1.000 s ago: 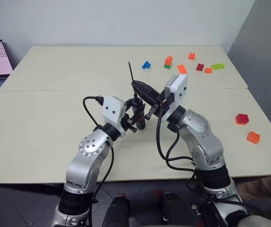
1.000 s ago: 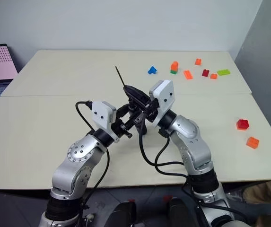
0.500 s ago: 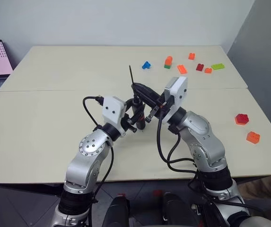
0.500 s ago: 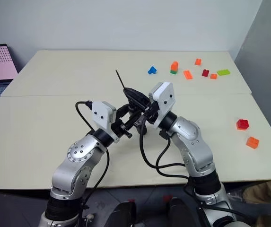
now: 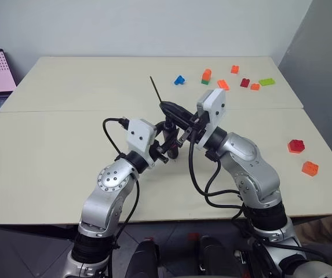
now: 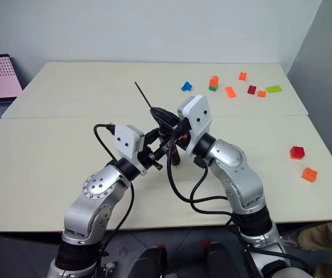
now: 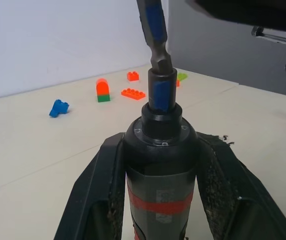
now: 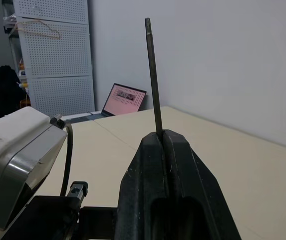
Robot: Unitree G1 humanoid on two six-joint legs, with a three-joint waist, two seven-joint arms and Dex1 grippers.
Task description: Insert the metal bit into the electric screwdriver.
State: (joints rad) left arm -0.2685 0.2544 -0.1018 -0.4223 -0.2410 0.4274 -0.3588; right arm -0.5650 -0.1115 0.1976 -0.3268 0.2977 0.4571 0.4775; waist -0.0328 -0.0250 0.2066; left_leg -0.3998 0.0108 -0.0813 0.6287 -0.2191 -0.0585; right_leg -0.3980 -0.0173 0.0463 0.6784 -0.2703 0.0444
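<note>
We've got both grippers raised over the table (image 5: 50, 150), near its middle. Left gripper (image 7: 157, 165) is clamped tight on the screwdriver (image 7: 158, 150), chuck end pointing up and away. Right gripper (image 8: 165, 137) is pinched fully closed on the bit (image 8: 151, 75), which sticks up from the fingertips. Bit sits just above the screwdriver, its lower end in the mouth of the chuck. Loose bricks (image 5: 221, 84) lie on the far right of the table.

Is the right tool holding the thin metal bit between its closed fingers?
Yes. In the right wrist view the metal bit rises straight out from between the shut fingers of the right tool.
</note>
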